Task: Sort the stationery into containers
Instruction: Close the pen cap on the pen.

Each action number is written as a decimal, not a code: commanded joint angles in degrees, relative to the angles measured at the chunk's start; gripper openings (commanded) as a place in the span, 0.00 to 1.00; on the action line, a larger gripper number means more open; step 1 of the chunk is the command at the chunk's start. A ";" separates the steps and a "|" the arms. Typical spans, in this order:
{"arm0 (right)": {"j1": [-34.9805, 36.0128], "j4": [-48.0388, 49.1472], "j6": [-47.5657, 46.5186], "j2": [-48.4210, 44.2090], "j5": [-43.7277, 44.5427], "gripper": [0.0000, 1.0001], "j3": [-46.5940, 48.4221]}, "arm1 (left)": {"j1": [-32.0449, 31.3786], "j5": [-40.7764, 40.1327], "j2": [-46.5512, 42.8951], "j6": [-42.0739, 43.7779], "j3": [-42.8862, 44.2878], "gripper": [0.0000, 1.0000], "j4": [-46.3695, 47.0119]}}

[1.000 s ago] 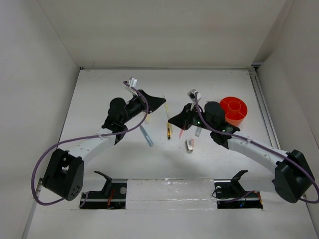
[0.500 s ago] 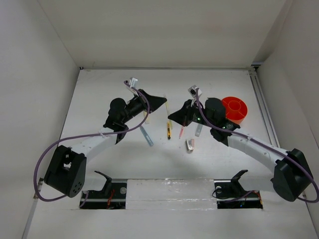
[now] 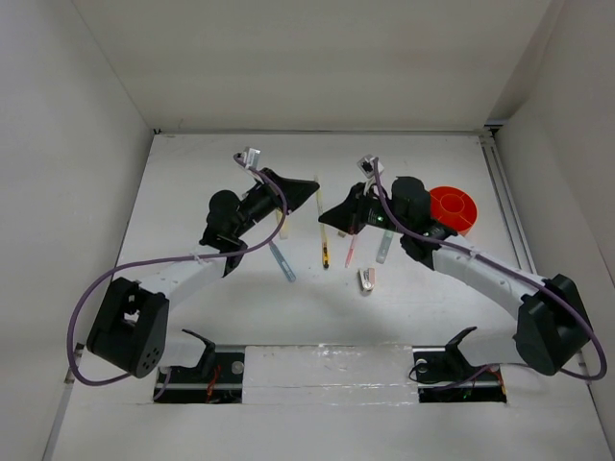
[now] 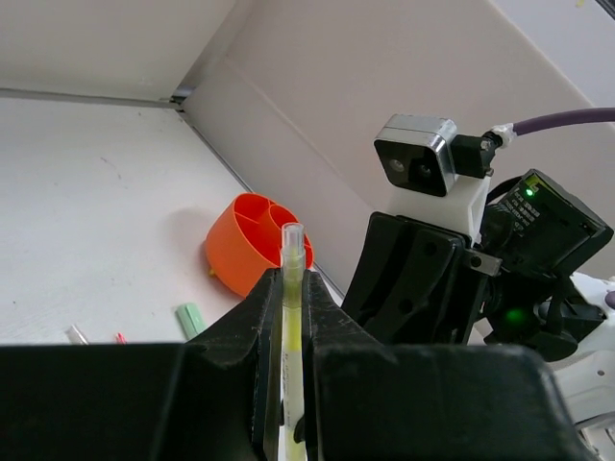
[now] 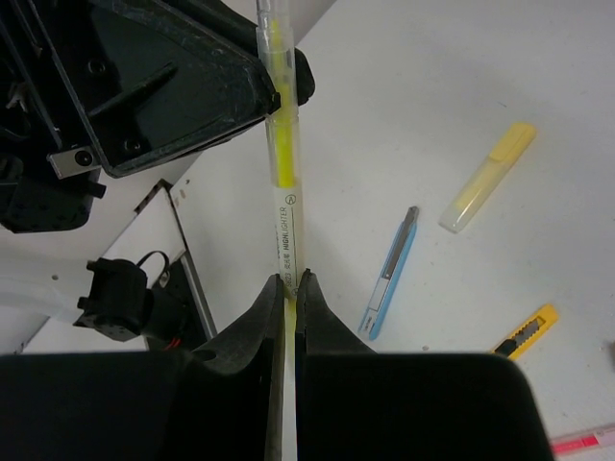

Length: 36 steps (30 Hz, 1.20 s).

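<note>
Above mid-table, both arms' jaws clamped on one pale yellow pen (image 5: pixel 282 163), orange tub (image 3: pixel 461 224) near right edge

Overhead, the right arm (image 3: pixel 480 274) covers the near left side of the orange tub (image 3: pixel 454 209); the grey-pink piece (image 3: pixel 366 279) is too small to identify.

Right wrist view: the pale yellow pen (image 5: pixel 282 182) is cut off at the top edge, its lower end hidden inside the right gripper (image 5: pixel 290 279) — the red pen (image 5: pixel 584 444) is cut off by the right edge.

Left wrist view: the green marker (image 4: pixel 190 319) is partly hidden behind the left gripper (image 4: pixel 291 277).

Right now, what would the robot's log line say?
phase: one pen held by both | left pincer: shut on yellow pen | right pincer: shut on yellow pen | orange tub: not held
</note>
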 commanded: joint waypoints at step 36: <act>0.06 6.30 -16.64 2.52 -4.78 0.00 8.12 | -2.99 -3.23 -7.01 2.24 4.26 0.32 -12.79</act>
